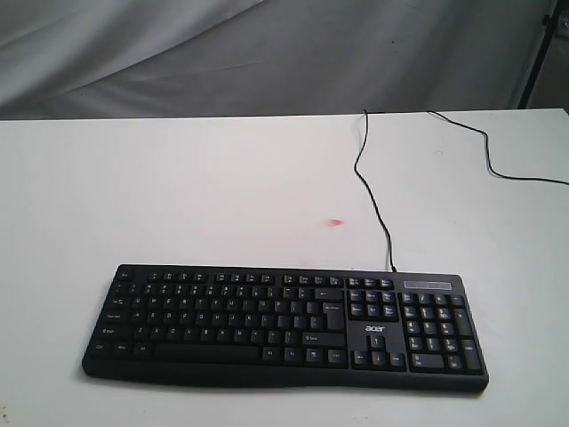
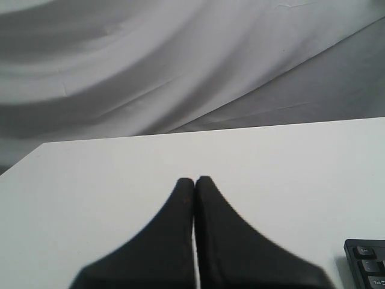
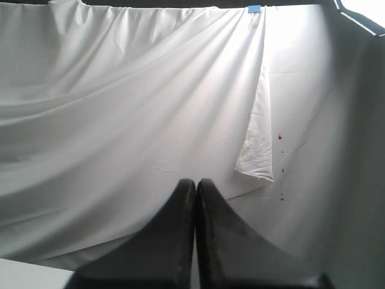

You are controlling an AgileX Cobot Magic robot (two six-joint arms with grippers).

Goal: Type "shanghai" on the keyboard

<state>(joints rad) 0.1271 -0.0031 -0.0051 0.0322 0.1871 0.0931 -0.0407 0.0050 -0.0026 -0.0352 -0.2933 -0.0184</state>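
The wide black keyboard (image 1: 284, 326) with white legends and an "acer" logo lies near the front edge of the white table (image 1: 178, 196). Its thin black cable (image 1: 372, 191) runs off toward the back. Neither arm appears in the exterior view. In the left wrist view my left gripper (image 2: 195, 179) is shut and empty above bare table, with a corner of the keyboard (image 2: 366, 264) off to one side. In the right wrist view my right gripper (image 3: 195, 182) is shut and empty, pointing at the white backdrop; no keyboard shows there.
A second black cable (image 1: 498, 156) crosses the table's back right corner. A small pink mark (image 1: 334, 222) sits on the tabletop behind the keyboard. Draped white cloth (image 1: 267, 53) hangs behind the table, with a dark stand leg (image 1: 538, 53) at the far right.
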